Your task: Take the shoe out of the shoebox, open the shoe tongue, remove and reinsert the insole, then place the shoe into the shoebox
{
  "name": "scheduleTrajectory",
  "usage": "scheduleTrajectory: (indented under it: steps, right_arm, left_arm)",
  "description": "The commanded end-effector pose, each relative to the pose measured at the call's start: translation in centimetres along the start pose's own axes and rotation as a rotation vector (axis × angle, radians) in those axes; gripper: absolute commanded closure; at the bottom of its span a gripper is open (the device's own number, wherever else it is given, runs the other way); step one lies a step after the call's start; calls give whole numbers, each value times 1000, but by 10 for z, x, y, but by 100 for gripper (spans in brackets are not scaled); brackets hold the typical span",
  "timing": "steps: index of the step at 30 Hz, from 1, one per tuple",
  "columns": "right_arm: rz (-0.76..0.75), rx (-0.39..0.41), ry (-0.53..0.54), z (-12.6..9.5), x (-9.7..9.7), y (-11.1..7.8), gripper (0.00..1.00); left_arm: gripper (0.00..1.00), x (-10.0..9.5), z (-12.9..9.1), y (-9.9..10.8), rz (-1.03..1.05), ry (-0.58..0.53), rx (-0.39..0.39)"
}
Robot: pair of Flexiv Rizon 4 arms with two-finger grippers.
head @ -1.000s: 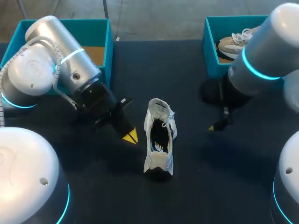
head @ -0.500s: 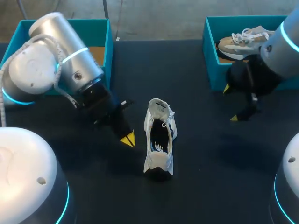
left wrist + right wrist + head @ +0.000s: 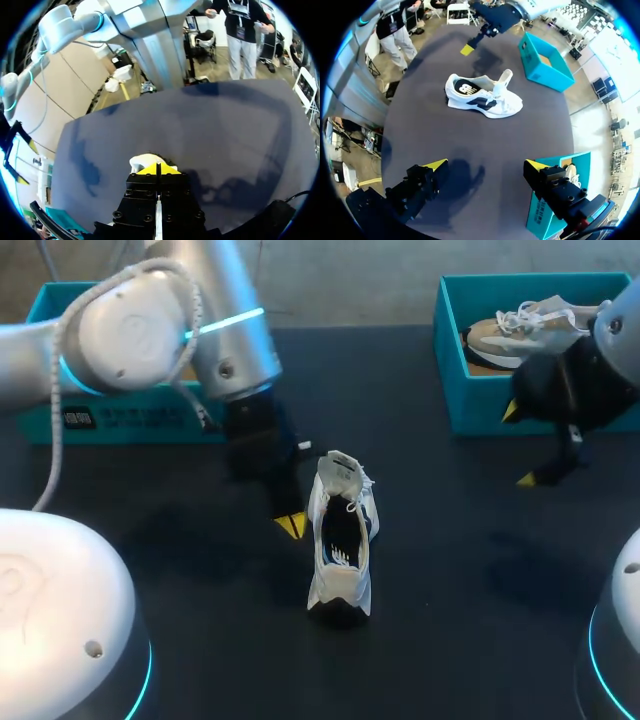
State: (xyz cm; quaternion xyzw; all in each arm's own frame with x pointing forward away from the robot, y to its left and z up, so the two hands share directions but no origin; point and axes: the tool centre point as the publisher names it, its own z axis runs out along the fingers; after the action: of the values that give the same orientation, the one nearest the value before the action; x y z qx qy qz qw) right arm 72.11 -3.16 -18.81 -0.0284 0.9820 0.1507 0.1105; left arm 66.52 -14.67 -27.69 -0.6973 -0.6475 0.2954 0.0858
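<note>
The table (image 3: 450,570) is a wide flat top with a dark, matte covering. Two arms come over it. The left arm (image 3: 170,320) is smooth silver metal, rounded at the joints and ringed with a pale blue band. The right arm (image 3: 575,390) shows mostly its black wrist.

There are two boxes, both teal, square-cornered and open-topped. The left box (image 3: 120,422) sits beyond the white shoe (image 3: 340,535) on my left side. The right box (image 3: 475,405) sits beyond the white shoe on my right side.

There are two shoes. The white shoe stands on its sole out on the table, in neither box. Its upper is white with dark blue panels, its inside is dark, its laces are loose and white, and its tongue stands up. The other is a beige shoe (image 3: 520,325) with white laces, which lies in the right box, well apart from the white shoe.

There are two grippers, each black and blocky with wedge-shaped yellow tips. The left gripper (image 3: 290,526) has its fingers pressed together on nothing, and its tips are just beside the white shoe's left flank. From the left wrist, a white part of the shoe (image 3: 142,161) shows just past that gripper (image 3: 156,169).

The right gripper (image 3: 520,445) has its fingers spread wide and holds nothing. It is well to the right of the white shoe, near the right box. From the right wrist, the white shoe (image 3: 482,95) lies well ahead of the parted fingers (image 3: 485,164).
</note>
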Motion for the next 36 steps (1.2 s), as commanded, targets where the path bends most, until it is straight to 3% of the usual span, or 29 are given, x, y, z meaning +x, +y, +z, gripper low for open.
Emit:
scheduleTrajectory:
  steps: [1,8,11,18,25,36]
  right_arm:
    - [10,1,-5,-7,6,-3,0]
    - [10,1,-5,-7,6,-3,0]
    - [10,1,-5,-7,6,-3,0]
    - [10,1,-5,-7,6,-3,0]
    - [10,1,-5,-7,6,-3,0]
    - [10,1,-5,-7,6,-3,0]
  left_arm:
    - [100,-8,4,7,11,163,-31]
    - [100,-11,10,24,66,238,-84]
    - [100,-11,16,33,78,294,-142]
    - [100,-20,23,52,111,284,-213]
    - [100,-29,32,58,128,289,-287]
    - [100,-19,65,66,113,320,-318]
